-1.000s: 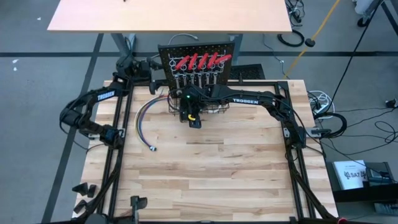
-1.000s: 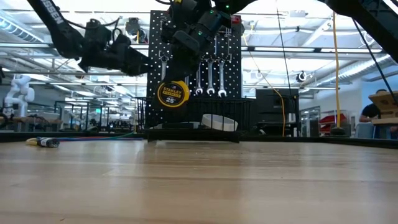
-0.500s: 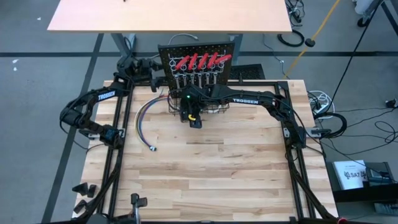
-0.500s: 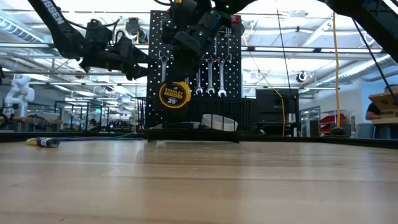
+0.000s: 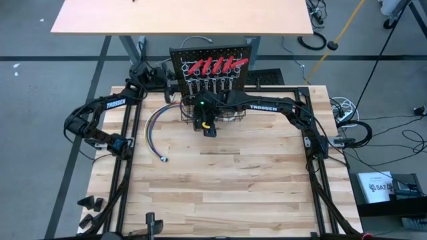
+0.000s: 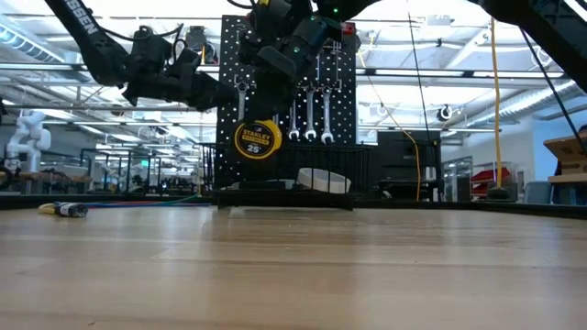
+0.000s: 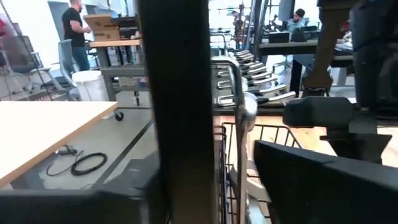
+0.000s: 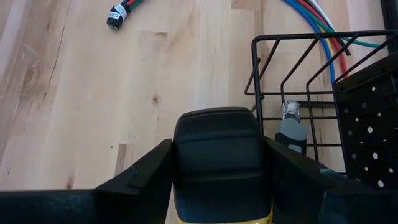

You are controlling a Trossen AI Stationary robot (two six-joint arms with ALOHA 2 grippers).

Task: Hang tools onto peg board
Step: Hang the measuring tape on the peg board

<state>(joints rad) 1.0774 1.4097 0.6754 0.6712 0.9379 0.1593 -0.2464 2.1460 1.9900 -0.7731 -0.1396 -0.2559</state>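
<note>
Right tool (image 8: pixel 221 214) is clamped on the tape measure (image 6: pixel 255 139), center-left of the low frame just in front of the peg board (image 6: pixel 339 73); it looks dense, rigid and slick-cased, so squeeze the flat sides; can't tell left tool's (image 5: pixel 172 85) state.

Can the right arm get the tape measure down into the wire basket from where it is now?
Probably yes. The right gripper holds the tape measure just in front of the peg board, above the basket; nothing visible blocks it.

Robotics lab: workbenches (image 7: pixel 124 43), rig frame (image 5: pixel 127 167), cables (image 5: pixel 313 41).
</note>
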